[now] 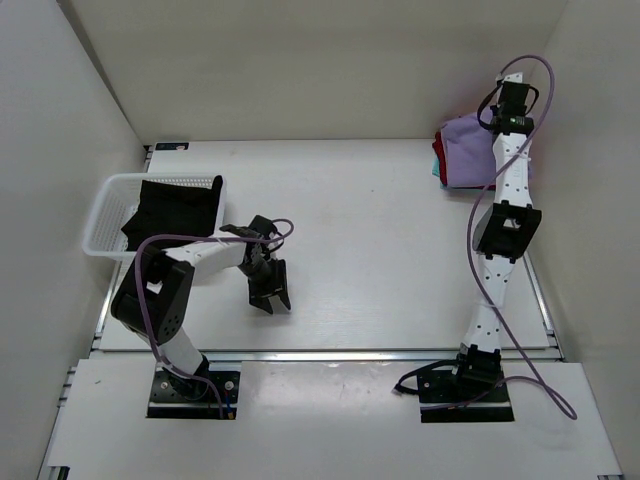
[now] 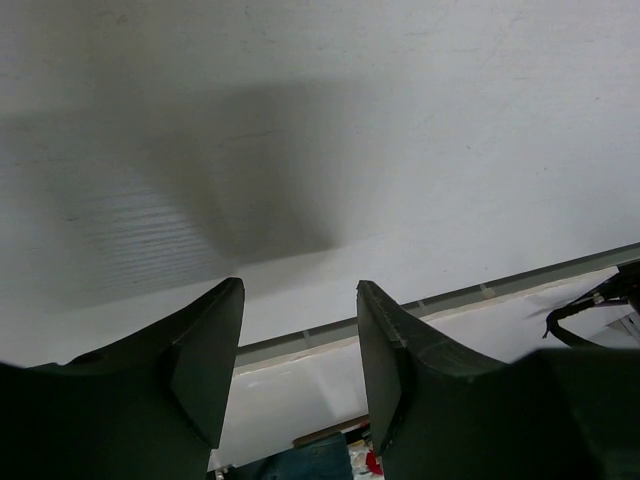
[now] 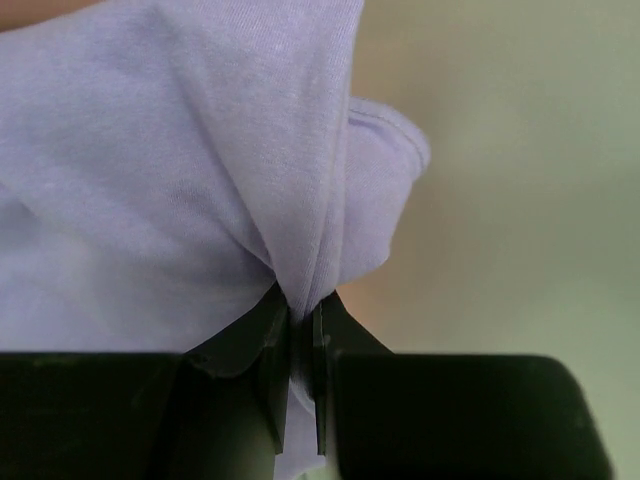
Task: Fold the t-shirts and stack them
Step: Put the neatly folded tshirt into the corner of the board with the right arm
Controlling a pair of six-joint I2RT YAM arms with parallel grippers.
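Observation:
The lilac-purple t-shirt lies on top of a pile at the table's far right. A deep red edge and a teal edge show under it on the left side. My right gripper is over the pile's far right edge. In the right wrist view it is shut on a pinched fold of the lilac cloth. The black t-shirt lies in the white basket at the left. My left gripper is open and empty, just above bare table.
The white lattice basket stands at the table's left edge, just behind the left arm. White walls close in the left, far and right sides. The table's near metal edge strip runs close below the left gripper.

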